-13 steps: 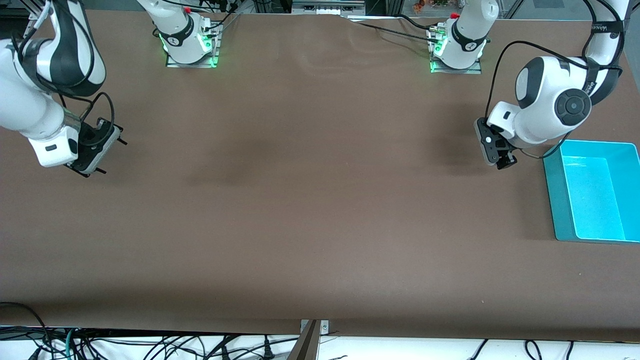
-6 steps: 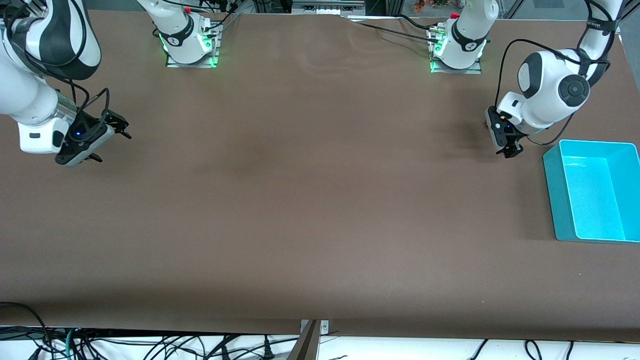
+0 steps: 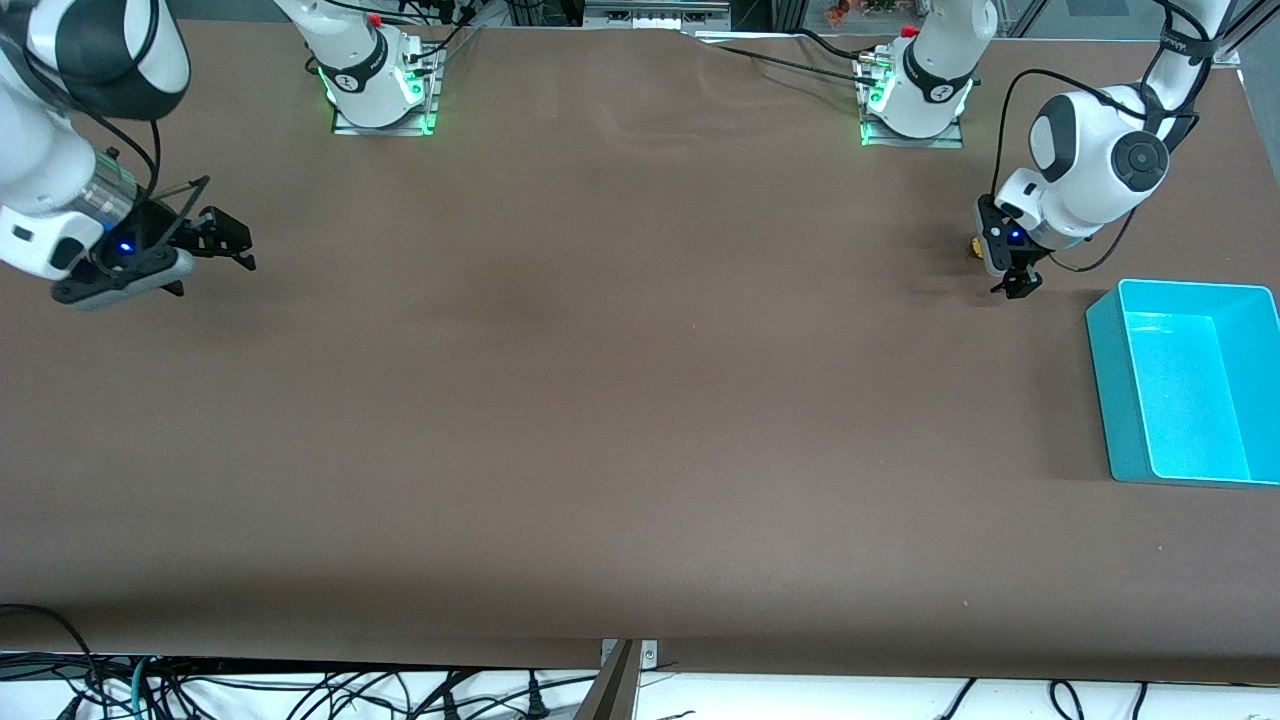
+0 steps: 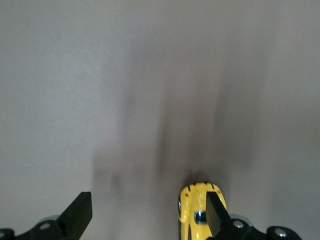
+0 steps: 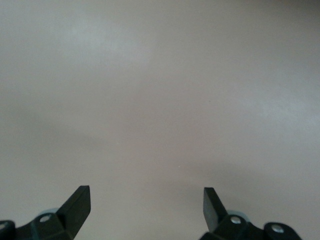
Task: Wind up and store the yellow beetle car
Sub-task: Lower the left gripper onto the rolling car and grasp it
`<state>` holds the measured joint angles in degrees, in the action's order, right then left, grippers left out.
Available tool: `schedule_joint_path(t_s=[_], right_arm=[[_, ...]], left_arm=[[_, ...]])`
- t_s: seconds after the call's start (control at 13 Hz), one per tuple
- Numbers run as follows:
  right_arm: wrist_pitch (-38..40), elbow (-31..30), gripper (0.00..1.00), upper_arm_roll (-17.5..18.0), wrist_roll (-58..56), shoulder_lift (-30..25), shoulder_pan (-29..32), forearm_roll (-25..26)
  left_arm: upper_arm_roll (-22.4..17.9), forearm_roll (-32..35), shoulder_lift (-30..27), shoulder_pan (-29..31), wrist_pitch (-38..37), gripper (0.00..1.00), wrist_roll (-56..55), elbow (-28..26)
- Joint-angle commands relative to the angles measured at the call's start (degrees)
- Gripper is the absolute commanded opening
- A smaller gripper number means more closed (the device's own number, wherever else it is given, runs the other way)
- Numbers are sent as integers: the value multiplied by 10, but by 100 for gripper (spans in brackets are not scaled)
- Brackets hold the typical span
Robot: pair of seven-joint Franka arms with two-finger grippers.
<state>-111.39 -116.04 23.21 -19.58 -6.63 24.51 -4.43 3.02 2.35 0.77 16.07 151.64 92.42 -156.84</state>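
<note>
Surveying from largest to smallest, we find the brown table (image 3: pixel 620 400) bare across its middle, with a teal bin (image 3: pixel 1100 395) at the left arm's end holding nothing we can see. The right gripper (image 3: pixel 215 245) hangs over the right arm's end with its fingers spread and nothing between them; that arm is rising and turning. The left gripper (image 3: pixel 1012 283) sits low over the table near the bin, fingers spread wide. The yellow beetle car (image 4: pixel 196 212) rests on the table, ungrasped, just inside one finger (image 4: pixel 215 214) rather than centred; the front view shows only a yellow sliver (image 3: pixel 972 246) at the gripper's edge.

We judge the task barely begun — no grasp, no winding, no storing.

Against the frames from a second and half a second ago, the left gripper has drawn toward the bases and dropped lower, uncovering the car; the right gripper has swung up and outward.
</note>
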Motion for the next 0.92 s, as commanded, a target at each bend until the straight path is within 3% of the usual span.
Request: schedule_joint_path(t_s=[0.0, 0.15, 0.46, 0.62, 0.85], right_arm=[[72, 64, 100, -18, 91, -12, -28, -2], [100, 106, 100, -44, 124, -6, -53, 18], [120, 110, 100, -50, 128, -9, -69, 20], [119, 111, 100, -145, 137, -8, -173, 22], [120, 121, 100, -161, 138, 12, -187, 27]], left_arm=[[2, 12, -18, 38, 8, 100, 60, -21], [1, 12, -19, 50, 12, 100, 65, -37], [-6, 12, -20, 55, 52, 100, 70, -71], [-16, 12, -20, 56, 53, 100, 70, -79], [-35, 12, -21, 55, 57, 100, 74, -91]])
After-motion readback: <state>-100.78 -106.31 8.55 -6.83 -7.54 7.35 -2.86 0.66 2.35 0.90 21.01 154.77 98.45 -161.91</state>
